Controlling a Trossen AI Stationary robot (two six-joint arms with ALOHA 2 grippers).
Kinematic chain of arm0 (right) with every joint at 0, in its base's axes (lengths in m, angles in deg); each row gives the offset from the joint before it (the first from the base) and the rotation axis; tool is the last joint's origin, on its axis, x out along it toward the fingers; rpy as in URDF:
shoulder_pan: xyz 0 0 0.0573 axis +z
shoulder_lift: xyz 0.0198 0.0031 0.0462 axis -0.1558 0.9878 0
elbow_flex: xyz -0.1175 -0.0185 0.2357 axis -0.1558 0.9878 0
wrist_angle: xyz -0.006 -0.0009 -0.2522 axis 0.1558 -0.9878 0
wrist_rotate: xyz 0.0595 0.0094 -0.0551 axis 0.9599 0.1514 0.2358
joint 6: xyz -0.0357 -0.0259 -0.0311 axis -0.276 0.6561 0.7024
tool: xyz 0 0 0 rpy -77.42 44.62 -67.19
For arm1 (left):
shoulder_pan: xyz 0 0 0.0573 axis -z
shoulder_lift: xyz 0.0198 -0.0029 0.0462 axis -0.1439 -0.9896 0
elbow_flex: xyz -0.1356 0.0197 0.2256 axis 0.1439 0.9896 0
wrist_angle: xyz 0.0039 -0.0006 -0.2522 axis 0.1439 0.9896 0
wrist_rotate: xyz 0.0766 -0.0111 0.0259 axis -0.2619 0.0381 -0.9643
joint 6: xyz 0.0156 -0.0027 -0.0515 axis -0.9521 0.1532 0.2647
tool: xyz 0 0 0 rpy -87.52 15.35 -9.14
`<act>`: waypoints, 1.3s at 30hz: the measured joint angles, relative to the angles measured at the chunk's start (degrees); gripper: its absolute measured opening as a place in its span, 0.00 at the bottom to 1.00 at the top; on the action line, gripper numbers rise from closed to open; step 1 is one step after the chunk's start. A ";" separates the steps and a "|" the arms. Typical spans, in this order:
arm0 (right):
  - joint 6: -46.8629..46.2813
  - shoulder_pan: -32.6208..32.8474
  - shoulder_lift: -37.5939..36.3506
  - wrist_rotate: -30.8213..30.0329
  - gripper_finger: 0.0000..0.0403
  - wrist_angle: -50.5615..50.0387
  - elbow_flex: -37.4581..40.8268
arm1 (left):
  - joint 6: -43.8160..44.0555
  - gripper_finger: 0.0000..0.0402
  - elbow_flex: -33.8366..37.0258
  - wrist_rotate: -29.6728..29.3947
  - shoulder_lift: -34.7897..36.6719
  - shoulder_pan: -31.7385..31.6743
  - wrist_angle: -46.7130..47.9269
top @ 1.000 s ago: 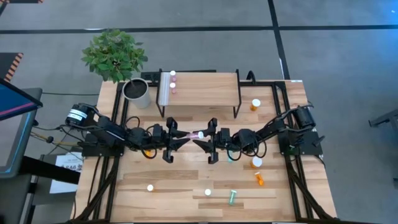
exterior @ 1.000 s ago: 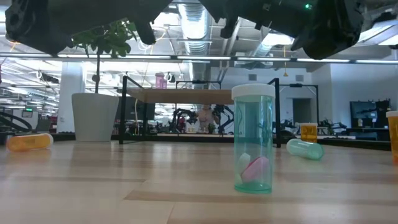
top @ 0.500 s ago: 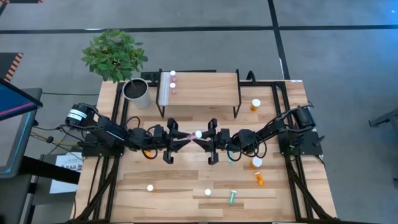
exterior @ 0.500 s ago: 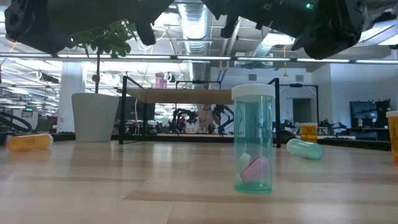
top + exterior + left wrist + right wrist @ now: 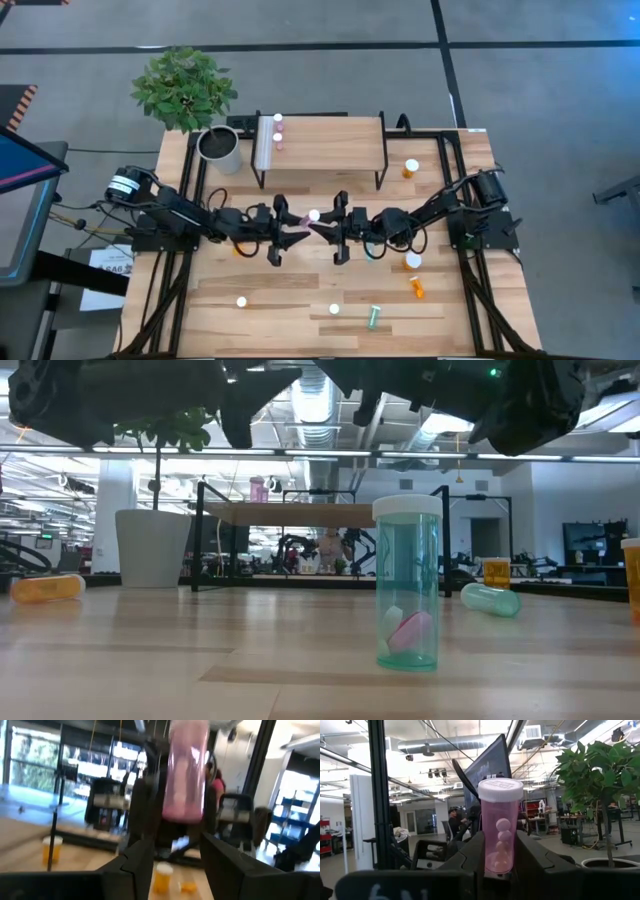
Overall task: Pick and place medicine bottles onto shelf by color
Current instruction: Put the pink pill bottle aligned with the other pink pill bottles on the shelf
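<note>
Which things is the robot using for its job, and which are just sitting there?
For the job:
- pink bottle in the right gripper
- left gripper, open beside it
- shelf with two pink bottles
- teal bottle
- orange bottles

Just there:
- plant
- pot
- table

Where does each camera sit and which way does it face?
High: above the table, looking straight down; both arms, left hand, right hand holding the pink bottle.
Low: table height, looking across past a teal bottle to the shelf; arms overhead.
Left wrist: past its own fingers at the pink bottle.
Right wrist: its fingers clamp that bottle.
Shared: both wrists see that bottle.
</note>
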 joint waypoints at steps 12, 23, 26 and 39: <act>-1.30 0.33 -6.89 -0.09 0.25 -24.18 0.11 | 3.48 0.42 0.02 -4.14 14.64 0.37 38.52; -4.08 0.96 -8.61 -0.33 0.25 -35.62 0.15 | -1.01 0.42 0.04 -7.64 29.00 3.31 46.35; -4.15 0.98 -8.41 -0.33 0.25 -35.87 0.15 | -1.17 0.44 0.04 -7.43 29.19 3.39 45.73; -4.08 0.98 -8.41 -0.52 0.25 -36.56 0.15 | -1.02 0.73 -2.85 -5.98 19.90 3.39 39.51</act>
